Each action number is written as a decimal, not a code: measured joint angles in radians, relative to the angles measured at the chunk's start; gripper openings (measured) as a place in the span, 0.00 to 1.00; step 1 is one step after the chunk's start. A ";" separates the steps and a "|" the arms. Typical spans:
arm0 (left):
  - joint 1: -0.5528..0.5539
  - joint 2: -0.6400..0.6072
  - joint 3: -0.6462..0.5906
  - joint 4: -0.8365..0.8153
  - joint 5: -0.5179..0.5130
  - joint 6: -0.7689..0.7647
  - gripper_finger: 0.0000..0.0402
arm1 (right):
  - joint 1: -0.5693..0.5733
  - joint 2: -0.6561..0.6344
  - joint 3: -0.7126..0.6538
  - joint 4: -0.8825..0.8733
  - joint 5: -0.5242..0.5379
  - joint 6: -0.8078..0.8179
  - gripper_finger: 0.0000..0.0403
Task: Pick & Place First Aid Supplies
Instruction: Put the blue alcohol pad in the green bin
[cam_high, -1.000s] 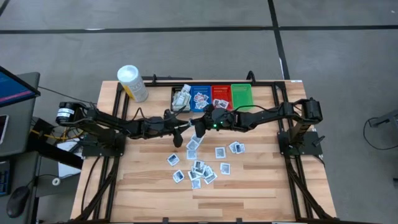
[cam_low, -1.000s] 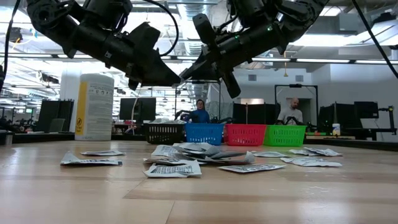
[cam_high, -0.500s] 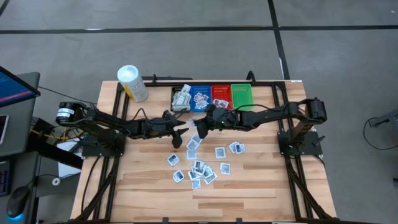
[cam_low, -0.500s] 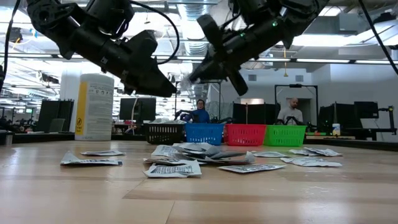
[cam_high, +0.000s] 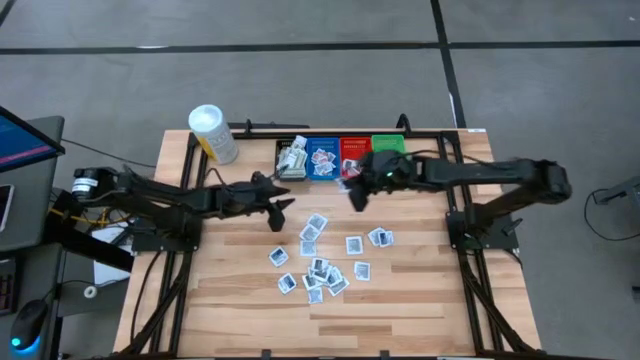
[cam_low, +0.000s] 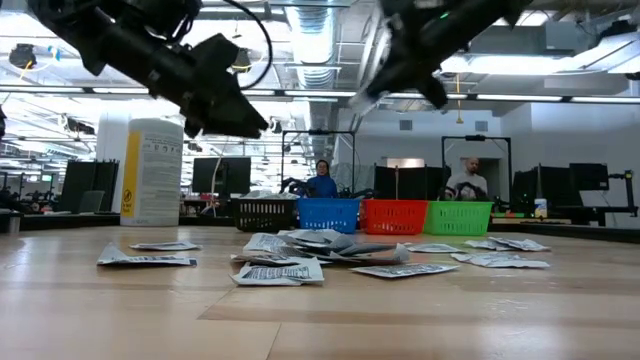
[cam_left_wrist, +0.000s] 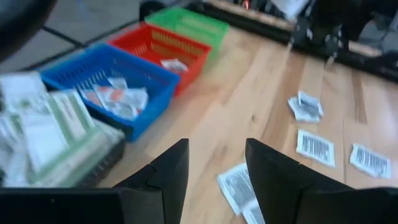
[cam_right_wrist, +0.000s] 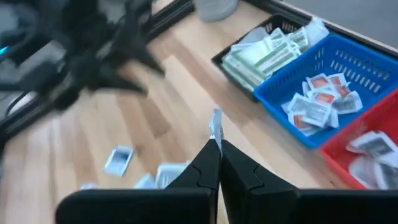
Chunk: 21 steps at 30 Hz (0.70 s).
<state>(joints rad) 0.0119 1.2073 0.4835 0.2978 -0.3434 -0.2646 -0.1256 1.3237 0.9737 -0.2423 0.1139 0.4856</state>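
Several small flat white packets, the first aid supplies (cam_high: 320, 265), lie scattered on the wooden table's middle. My right gripper (cam_high: 357, 192) hangs above the table just in front of the blue bin (cam_high: 322, 157) and red bin (cam_high: 355, 155), shut on one packet (cam_right_wrist: 216, 127). My left gripper (cam_high: 282, 207) stands open with nothing between its fingers (cam_left_wrist: 217, 168), above the table near the black bin (cam_high: 291, 158). More packets lie inside the black, blue and red bins. My right gripper pinches one packet by its lower edge (cam_right_wrist: 216, 140) between its two fingertips. The packet stands edge-on and sticks out beyond the tips. The fingers slant downward, coming from the table's right side. The packet is lifted clear of the table.
Black, blue, red and green bins (cam_high: 388, 153) stand in a row at the table's far edge. A white tub with a yellow label (cam_high: 213, 133) stands at the far left. People show in the room behind (cam_low: 322, 178). Bare wood lies at the table's near edge.
My right gripper has risen and gone toward the table's far right, away from the packet pile and toward the red bin, carrying the packet and rolling as it went. My left gripper has drawn back a little toward the table's left edge.
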 joint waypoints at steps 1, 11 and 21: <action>0.009 -0.020 -0.001 0.000 0.000 0.008 0.40 | -0.009 -0.031 0.000 -0.033 -0.028 -0.021 0.00; 0.163 -0.124 -0.006 0.011 0.000 0.222 0.38 | -0.160 -0.264 0.000 -0.381 -0.062 -0.217 0.00; 0.422 -0.121 -0.006 0.089 0.000 0.283 0.38 | -0.447 -0.231 0.000 -0.358 -0.101 -0.338 0.00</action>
<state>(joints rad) 0.4342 1.0859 0.4778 0.3871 -0.3431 0.0181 -0.5723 1.0925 0.9733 -0.6005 0.0125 0.1477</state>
